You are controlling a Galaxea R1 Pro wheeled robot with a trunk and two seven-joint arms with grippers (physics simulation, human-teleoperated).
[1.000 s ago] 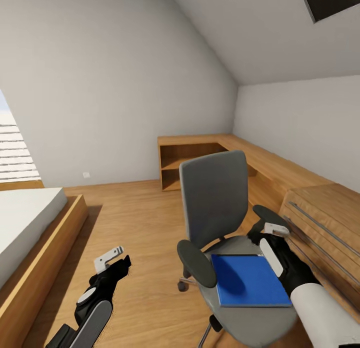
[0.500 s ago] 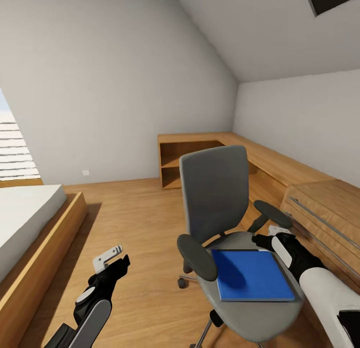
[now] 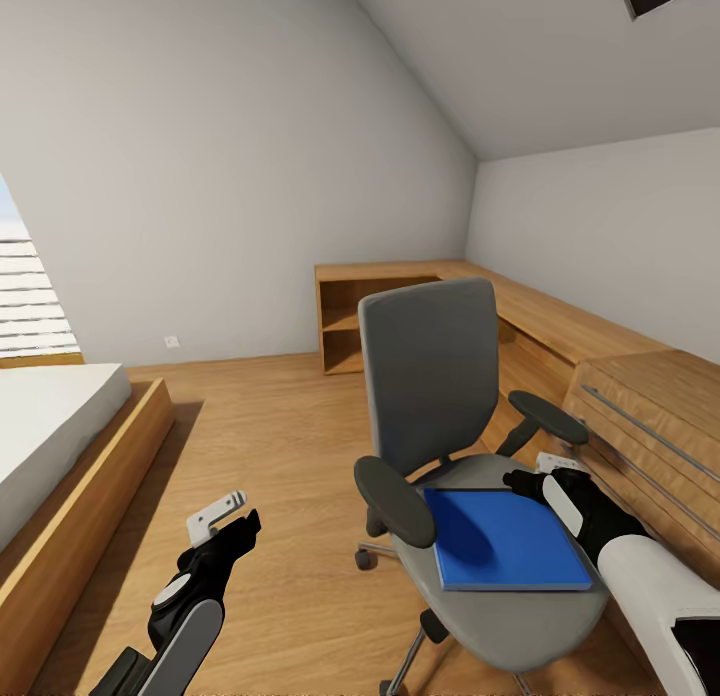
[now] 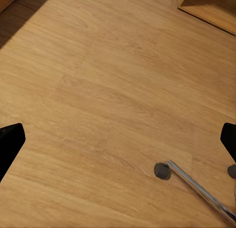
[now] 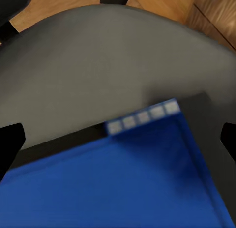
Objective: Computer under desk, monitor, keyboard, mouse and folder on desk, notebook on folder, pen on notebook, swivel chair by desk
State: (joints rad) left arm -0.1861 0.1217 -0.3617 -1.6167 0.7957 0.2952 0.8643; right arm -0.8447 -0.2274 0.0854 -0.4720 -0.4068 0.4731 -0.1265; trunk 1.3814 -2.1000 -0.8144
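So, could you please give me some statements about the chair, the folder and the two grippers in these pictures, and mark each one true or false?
1. The folder lies flat on the seat of the swivel chair. True.
2. The right gripper is shut on the folder. False: in the right wrist view its fingers stand wide apart above the folder's corner, holding nothing.
3. The left gripper holds the keyboard. False: it is open and empty, over the bare wood floor.
4. The folder is red. False: it is bright blue.
5. A chair castor on its chrome leg is seen in the left wrist view. True.
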